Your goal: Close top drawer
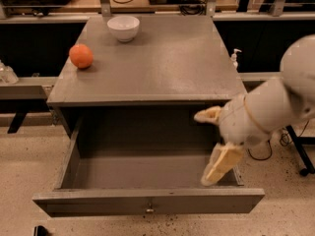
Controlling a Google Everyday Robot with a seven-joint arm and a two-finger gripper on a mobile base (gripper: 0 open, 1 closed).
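Observation:
The top drawer [147, 199] of the grey cabinet stands pulled far out towards me. Its inside is empty and its small metal knob [149, 210] sits in the middle of the front panel. My gripper [212, 140] hangs over the drawer's right rear part, just in front of the cabinet's top edge. Its cream fingers are spread apart, one [206, 115] pointing left and one [221, 163] pointing down into the drawer. It holds nothing. The white arm [275, 102] comes in from the right. The lower drawers are hidden.
On the cabinet top [162, 68] lie an orange [80, 56] at the left and a white bowl [123, 27] at the back. A small pump bottle [235, 58] stands on a ledge at the right. Cables and a stand leg [300, 156] lie on the floor at the right.

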